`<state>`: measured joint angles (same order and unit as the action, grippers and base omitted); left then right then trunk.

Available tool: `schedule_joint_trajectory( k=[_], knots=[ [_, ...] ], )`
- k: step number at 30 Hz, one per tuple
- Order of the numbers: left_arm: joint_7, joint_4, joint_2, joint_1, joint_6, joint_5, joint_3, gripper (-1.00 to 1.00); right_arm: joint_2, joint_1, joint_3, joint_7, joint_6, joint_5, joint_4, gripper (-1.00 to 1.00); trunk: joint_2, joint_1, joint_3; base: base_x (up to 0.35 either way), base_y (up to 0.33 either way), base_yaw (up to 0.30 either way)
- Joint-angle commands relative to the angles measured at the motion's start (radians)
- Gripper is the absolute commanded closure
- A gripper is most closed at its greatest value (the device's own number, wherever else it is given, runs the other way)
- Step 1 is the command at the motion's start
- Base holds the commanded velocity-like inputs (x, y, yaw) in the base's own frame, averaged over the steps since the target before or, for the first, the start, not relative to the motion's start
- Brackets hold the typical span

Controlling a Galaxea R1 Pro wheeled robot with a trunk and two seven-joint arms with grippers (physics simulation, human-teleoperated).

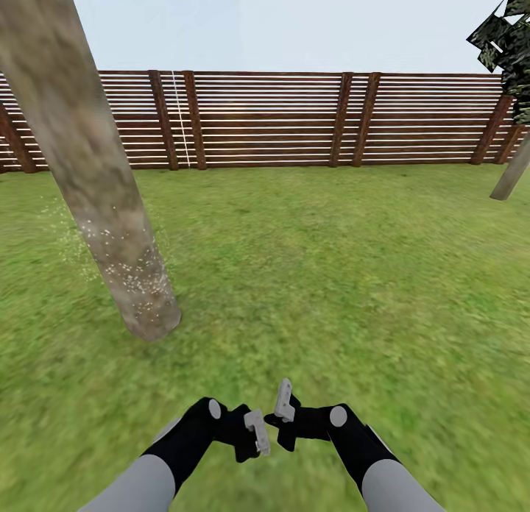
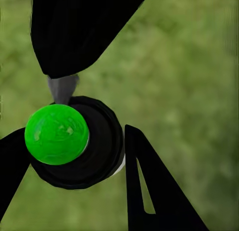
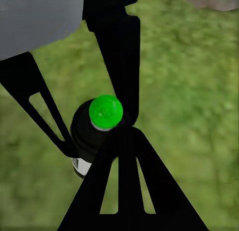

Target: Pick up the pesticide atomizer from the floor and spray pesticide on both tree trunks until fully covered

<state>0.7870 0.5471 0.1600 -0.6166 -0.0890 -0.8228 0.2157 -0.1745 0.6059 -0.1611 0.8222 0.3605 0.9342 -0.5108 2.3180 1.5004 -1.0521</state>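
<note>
While both arms hang low at six o'clock, the left claw [image 2: 69, 156] clamps the atomizer [image 2: 74, 146], its dot green. Right claw's [image 1: 283, 416] width I cannot tell. Speckled trunk [image 1: 110, 225] at ten o'clock.

A tree trunk [image 1: 96, 196] stands on the grass [image 1: 331, 276] ahead and to the left; a second trunk [image 1: 511, 175] stands far right, near the fence [image 1: 294, 118] (which runs behind both). Both grippers meet low in front, the left gripper [image 1: 254, 432] just beside the right gripper [image 1: 283, 405].

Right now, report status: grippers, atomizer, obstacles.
Left gripper shut on the pesticide atomizer, top dot green. Right gripper tight beside it, grip unclear. Near tree trunk speckled low; second trunk far right, grass between.
</note>
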Motion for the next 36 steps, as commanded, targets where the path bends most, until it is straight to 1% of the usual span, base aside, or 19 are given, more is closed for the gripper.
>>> schedule_joint_trajectory(
  k=[1,11,17,19,21,23,24,26,27,29,30,31,32,33,34,35,36],
  knots=[
    [0.0,0.002,0.001,0.0,0.0,0.0,0.0,1.0,0.0,0.0,0.0,0.0,0.0,0.0,0.0,1.0,0.0,0.0,0.0,0.0,0.0,0.0],
    [0.0,0.006,0.008,0.0,0.003,0.001,0.001,1.0,0.0,0.0,0.0,0.0,0.0,0.0,0.0,1.0,0.0,0.0,0.0,0.0,0.0,0.0],
    [0.0,-0.005,-0.004,0.0,0.003,0.0,-0.003,1.0,0.0,0.0,0.0,0.0,0.0,0.001,0.001,1.0,0.0,0.0,0.0,0.0,0.0,0.0],
    [0.001,-0.007,-0.017,0.001,0.005,-0.002,-0.004,1.0,0.0,0.0,0.0,0.0,0.0,0.001,0.001,1.0,0.0,0.0,0.0,0.0,0.0,0.0],
    [0.001,-0.008,-0.052,0.001,0.006,-0.004,-0.005,1.0,0.0,0.0,0.0,0.0,0.0,0.001,0.001,1.0,0.0,0.0,0.0,0.0,0.0,0.0],
    [0.001,-0.009,-0.118,0.003,0.006,-0.005,-0.005,1.0,0.0,0.0,0.0,0.0,0.0,0.001,0.002,1.0,0.0,0.0,0.0,0.0,0.0,0.0],
    [0.001,-0.009,-0.142,0.005,0.006,-0.005,-0.005,1.0,0.0,0.0,0.0,0.0,0.0,0.001,0.003,1.0,0.0,0.0,0.0,0.0,0.0,0.0],
    [0.001,-0.01,-0.246,0.012,0.006,-0.012,-0.004,1.0,0.0,0.0,-0.001,0.0,0.0,0.002,0.003,1.0,0.0,0.0,0.0,0.0,0.0,0.0],
    [0.001,-0.01,-0.303,0.013,0.006,-0.013,-0.004,1.0,0.0,0.0,-0.001,0.0,0.0,0.003,0.003,-1.0,0.0,0.0,0.0,0.0,0.0,0.0],
    [0.0,-0.015,-0.348,0.017,0.005,-0.013,-0.004,1.0,0.0,0.0,-0.004,-0.002,0.0,0.003,0.003,-1.0,0.0,0.0,0.0,0.0,0.0,0.0],
    [-0.006,-0.019,-0.355,0.018,0.005,-0.014,-0.004,1.0,0.0,0.0,-0.005,-0.003,0.0,0.003,0.002,-1.0,0.0,0.0,0.0,0.0,0.0,0.0],
    [-0.04,-0.027,-0.366,0.019,0.003,-0.008,-0.007,1.0,0.0,0.0,-0.007,-0.006,0.001,0.004,0.002,-1.0,0.0,0.0,0.0,0.0,0.0,0.0],
    [-0.123,-0.055,-0.371,0.02,0.002,0.011,-0.03,1.0,0.0,-0.001,-0.008,-0.012,0.001,0.006,0.002,-1.0,0.0,0.0,0.0,0.0,0.0,0.0],
    [-0.207,-0.088,-0.368,0.02,0.003,0.048,-0.082,1.0,0.0,-0.002,-0.009,-0.036,0.001,0.006,0.004,-1.0,0.0,0.0,0.0,0.0,0.0,0.0],
    [-0.264,-0.112,-0.367,0.02,0.004,0.082,-0.127,1.0,0.0,-0.003,-0.009,-0.074,0.001,0.006,0.015,-1.0,0.0,0.0,0.0,0.0,0.0,0.0],
    [-0.341,-0.157,-0.367,0.021,0.03,0.155,-0.193,1.0,0.009,-0.004,-0.011,-0.187,0.002,0.005,0.075,-1.0,0.0,0.0,0.0,0.0,0.0,0.0],
    [-0.389,-0.199,-0.369,0.023,0.078,0.215,-0.233,1.0,0.022,-0.005,-0.015,-0.295,0.003,0.005,0.121,-1.0,0.0,0.0,0.0,0.0,0.0,0.0]
  ],
)
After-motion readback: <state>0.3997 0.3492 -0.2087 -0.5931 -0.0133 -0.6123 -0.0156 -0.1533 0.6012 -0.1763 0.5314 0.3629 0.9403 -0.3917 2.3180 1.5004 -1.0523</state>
